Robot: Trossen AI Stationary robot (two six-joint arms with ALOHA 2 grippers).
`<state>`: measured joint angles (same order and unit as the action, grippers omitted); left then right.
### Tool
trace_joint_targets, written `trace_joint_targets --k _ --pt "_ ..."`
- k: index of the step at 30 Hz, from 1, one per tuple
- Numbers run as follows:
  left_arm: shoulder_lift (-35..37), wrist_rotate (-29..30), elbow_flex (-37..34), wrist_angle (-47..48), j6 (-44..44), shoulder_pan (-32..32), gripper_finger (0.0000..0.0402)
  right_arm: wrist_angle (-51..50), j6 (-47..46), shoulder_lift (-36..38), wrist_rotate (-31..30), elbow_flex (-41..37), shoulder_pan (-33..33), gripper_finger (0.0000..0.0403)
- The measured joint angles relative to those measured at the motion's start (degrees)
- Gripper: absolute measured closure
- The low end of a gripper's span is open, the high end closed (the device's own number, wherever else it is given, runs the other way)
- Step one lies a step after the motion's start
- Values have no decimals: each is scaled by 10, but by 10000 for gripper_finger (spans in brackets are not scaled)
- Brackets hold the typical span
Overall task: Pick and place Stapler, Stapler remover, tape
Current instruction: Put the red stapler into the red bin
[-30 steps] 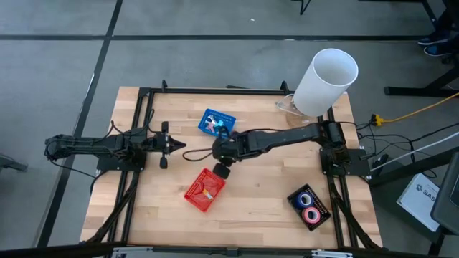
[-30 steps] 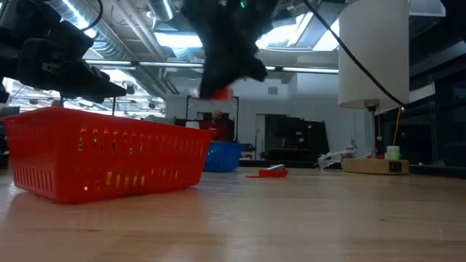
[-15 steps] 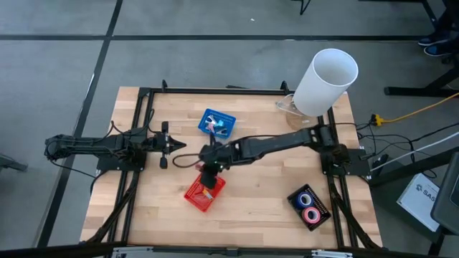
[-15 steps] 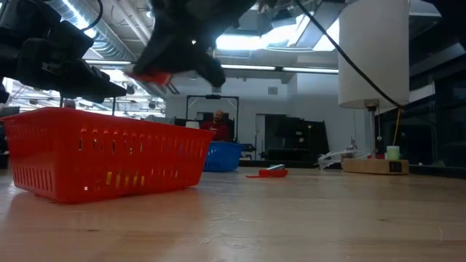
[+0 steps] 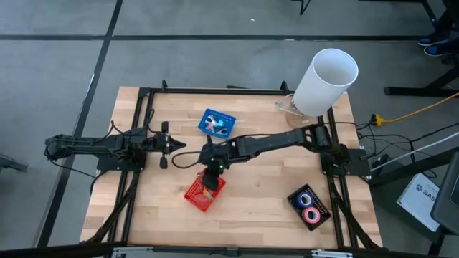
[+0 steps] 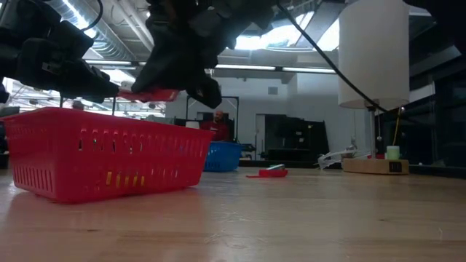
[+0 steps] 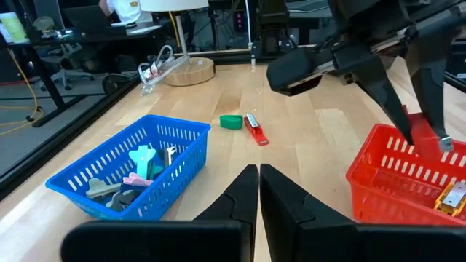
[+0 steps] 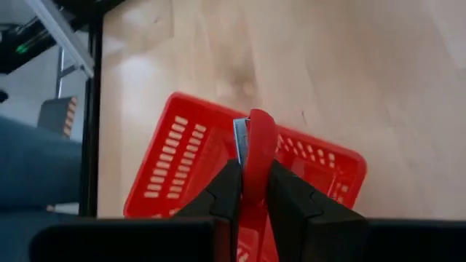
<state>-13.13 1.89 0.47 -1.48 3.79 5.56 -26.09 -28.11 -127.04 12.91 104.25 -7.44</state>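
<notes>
My right gripper [image 5: 210, 174] hangs over the red basket [image 5: 203, 192], shut on a red stapler [image 8: 256, 156]. In the low view the stapler [image 6: 149, 94] sits just above the red basket's rim [image 6: 102, 120]. A blue tape roll [image 5: 306, 198] and a pink tape roll [image 5: 311, 214] lie in a black tray [image 5: 320, 208] near the table's right near corner. The blue basket [image 7: 131, 178] holds several small items; I cannot pick out the stapler remover. My left gripper [image 7: 258, 193] is shut and waits at the table's left side. My right gripper pinches the red stapler's body [image 8: 255, 175] between its two fingers [image 8: 226, 191], which come from above, slanting down. The stapler runs forward along the fingers and sticks out past their tips. It is lifted clear, above the red basket.
A tall white cylinder [image 5: 326, 80] stands on a wooden base at the far right corner. A small green item [image 7: 231, 121] and a small red item [image 7: 255, 129] lie on the bare wood beyond the blue basket. A yellowish item [image 7: 455, 195] lies in the red basket.
My right gripper has carried the red stapler toward the table's left and near edge, from beside the red basket to above it, and then come down a little toward the basket's rim. It has stayed shut on the stapler.
</notes>
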Motion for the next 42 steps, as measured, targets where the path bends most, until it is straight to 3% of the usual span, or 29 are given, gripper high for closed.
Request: trace_joint_targets --k 9,23,31,42 --pt "0 0 0 0 0 0 389 -58 74 0 24 0 20 352" --pt "0 0 0 0 0 0 389 -17 92 -24 65 -1 -5 352" --pt "0 0 0 0 0 0 394 -7 92 -24 17 -1 -6 349" --pt "0 0 0 0 0 0 391 -2 51 -24 17 -1 -6 279"
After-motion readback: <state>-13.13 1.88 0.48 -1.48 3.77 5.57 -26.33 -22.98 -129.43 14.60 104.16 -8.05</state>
